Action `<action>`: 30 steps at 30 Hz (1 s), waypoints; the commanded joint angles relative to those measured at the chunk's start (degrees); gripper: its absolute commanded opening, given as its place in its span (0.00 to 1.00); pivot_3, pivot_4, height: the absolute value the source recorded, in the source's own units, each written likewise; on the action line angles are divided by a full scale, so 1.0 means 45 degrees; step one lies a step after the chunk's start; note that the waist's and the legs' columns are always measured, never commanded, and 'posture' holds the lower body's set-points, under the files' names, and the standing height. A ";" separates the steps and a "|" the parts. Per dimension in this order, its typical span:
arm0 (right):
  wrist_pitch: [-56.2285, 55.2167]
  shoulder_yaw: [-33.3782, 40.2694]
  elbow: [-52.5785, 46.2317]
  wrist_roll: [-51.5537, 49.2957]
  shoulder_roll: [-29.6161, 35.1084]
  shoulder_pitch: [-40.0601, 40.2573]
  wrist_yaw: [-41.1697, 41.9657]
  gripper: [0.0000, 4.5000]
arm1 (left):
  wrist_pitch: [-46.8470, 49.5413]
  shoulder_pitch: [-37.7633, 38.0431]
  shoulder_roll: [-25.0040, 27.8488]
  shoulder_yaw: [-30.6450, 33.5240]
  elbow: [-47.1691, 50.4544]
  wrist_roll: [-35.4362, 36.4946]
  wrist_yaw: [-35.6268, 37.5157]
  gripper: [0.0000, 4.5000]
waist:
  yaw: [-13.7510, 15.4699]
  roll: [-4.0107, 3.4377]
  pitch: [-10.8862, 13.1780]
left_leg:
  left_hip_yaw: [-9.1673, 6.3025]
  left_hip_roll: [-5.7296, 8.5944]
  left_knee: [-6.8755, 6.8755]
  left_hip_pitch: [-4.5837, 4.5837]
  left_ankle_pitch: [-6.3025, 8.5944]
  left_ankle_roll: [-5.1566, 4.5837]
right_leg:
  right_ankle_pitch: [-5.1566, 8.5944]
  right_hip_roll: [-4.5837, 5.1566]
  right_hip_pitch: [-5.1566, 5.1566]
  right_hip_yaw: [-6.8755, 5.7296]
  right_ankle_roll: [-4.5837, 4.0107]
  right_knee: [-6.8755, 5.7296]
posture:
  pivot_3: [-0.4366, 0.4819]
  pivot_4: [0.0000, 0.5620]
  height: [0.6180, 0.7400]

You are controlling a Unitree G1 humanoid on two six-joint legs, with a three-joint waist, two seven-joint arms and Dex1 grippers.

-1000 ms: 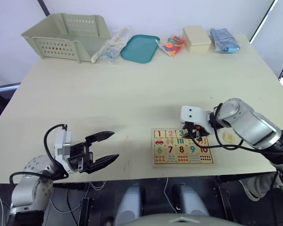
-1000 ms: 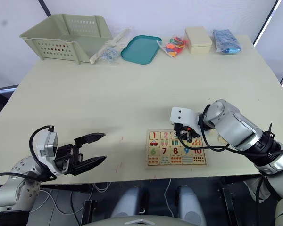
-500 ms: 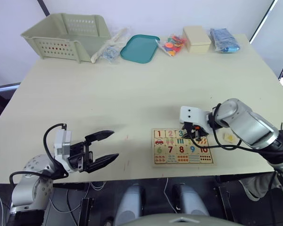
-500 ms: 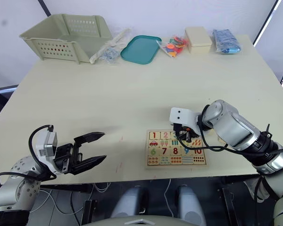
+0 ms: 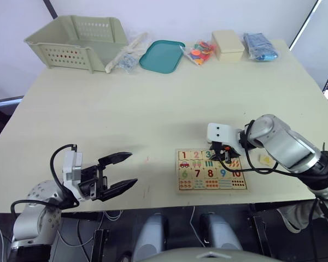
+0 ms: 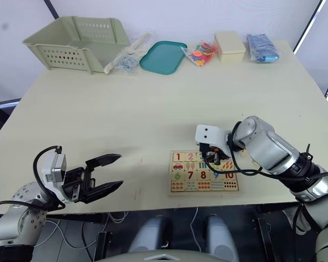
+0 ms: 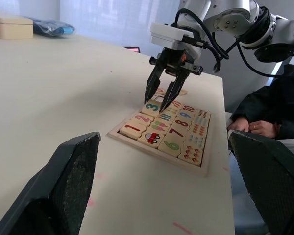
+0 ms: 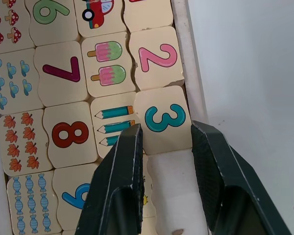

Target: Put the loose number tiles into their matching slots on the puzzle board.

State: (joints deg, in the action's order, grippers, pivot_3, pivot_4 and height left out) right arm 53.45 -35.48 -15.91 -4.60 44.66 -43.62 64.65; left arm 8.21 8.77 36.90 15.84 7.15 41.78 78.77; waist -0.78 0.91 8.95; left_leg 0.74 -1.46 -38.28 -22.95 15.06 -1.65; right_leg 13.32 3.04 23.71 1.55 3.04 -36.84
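Okay, quick pass: my right gripper (image 8: 162,161) sits low over the top row of the puzzle board (image 5: 211,170), jaws apart at roughly tile width and holding the 3 tile. In the right wrist view the 3 tile (image 8: 162,119) lies flat in its slot just ahead of the fingertips (image 8: 131,142), partly between them, digit lying on its side to the camera. It's square, so no real long axis; its edges run parallel to the board frame and to the two fingers. The 2 tile (image 8: 157,58) is seated next beyond it, and the 1 tile (image 7: 133,129) shows in the left wrist view at the row's end.

Right under the jaws, on the near side of the 3, is a bare pale recess, the 4 slot (image 8: 172,188) by my read. I judge 1 to 3 placed, 4 and 5 open.

One small pale tile (image 5: 265,159) lies on the counter (image 5: 153,109) just beyond the board's right edge, near my right forearm; can't read its digit. That's well inside the right arm's reach. My left gripper (image 5: 119,173) hangs at the counter's near left edge, jaws spread wide and empty, well apart from the board.

Next move I'd guess is let go, lift clear and swing right to that loose tile.
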 commanded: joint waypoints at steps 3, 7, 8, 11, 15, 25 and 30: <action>-0.0110 0.0124 -0.0257 0.0054 0.0069 -0.0041 0.0074 0.19 | -0.0175 0.0088 0.0120 0.0369 0.0368 0.0066 -0.0026 1.00 | 0.0000 0.0000 0.0000 | 0.0000 0.0000 0.0000 0.0000 0.0000 0.0000 | 0.0000 0.0001 0.0000 0.0000 0.0000 0.0000 | 0.48 0.27 1.00; -0.0145 0.0134 -0.0169 0.0073 0.0096 -0.0039 0.0081 0.19 | -0.0166 0.0019 0.0137 0.0331 0.0348 0.0045 -0.0071 1.00 | 0.0002 0.0000 0.0000 | 0.0000 -0.0001 0.0000 0.0000 0.0000 0.0000 | 0.0000 0.0001 0.0000 -0.0001 0.0000 0.0000 | 0.48 0.27 1.00; -0.0143 0.0131 -0.0158 0.0075 0.0099 -0.0037 0.0082 0.19 | -0.0163 0.0013 0.0137 0.0327 0.0356 0.0043 -0.0081 1.00 | 0.0001 0.0000 0.0000 | 0.0000 -0.0001 0.0000 0.0000 0.0000 0.0000 | 0.0000 0.0002 0.0000 -0.0001 0.0000 0.0000 | 0.48 0.27 1.00; -0.0158 0.0113 -0.0093 0.0088 0.0093 -0.0047 0.0090 0.19 | -0.0134 -0.0014 0.0135 0.0301 0.0404 0.0045 -0.0128 1.00 | 0.0002 0.0000 0.0000 | 0.0000 -0.0001 0.0000 0.0000 0.0000 0.0000 | 0.0000 0.0001 0.0000 -0.0001 -0.0001 0.0000 | 0.48 0.27 1.00; -0.0203 0.0089 0.0008 0.0109 0.0083 -0.0084 0.0120 0.19 | -0.0112 -0.0026 0.0137 0.0282 0.0449 0.0049 -0.0173 1.00 | 0.0002 0.0000 0.0000 | 0.0000 -0.0001 0.0000 0.0000 0.0000 0.0000 | 0.0000 0.0002 0.0000 -0.0001 0.0000 0.0000 | 0.48 0.27 1.00; -0.0352 0.0015 0.0150 0.0177 0.0090 -0.0104 0.0210 0.19 | -0.0103 0.0163 0.0133 0.0361 0.0630 0.0114 -0.0261 1.00 | 0.0000 0.0000 0.0002 | 0.0000 0.0000 0.0001 0.0000 0.0000 0.0000 | 0.0000 0.0004 0.0000 -0.0001 -0.0001 0.0000 | 0.48 0.27 1.00; -0.0418 -0.0009 0.0181 0.0227 0.0093 -0.0080 0.0306 0.19 | -0.0110 0.0242 0.0126 0.0393 0.0705 0.0130 -0.0326 1.00 | 0.0003 -0.0001 0.0002 | 0.0000 -0.0001 0.0001 -0.0001 0.0000 0.0000 | 0.0000 0.0004 0.0001 -0.0001 -0.0001 0.0000 | 0.48 0.27 1.00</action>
State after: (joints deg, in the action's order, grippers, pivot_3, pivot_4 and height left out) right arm 52.23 -35.51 -14.58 -3.95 44.69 -43.62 65.37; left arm 8.21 9.43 36.90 15.83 8.30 41.78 77.36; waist -0.76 0.91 8.96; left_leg 0.74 -1.47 -38.28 -22.95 15.06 -1.65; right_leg 13.32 3.05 23.71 1.54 3.04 -36.84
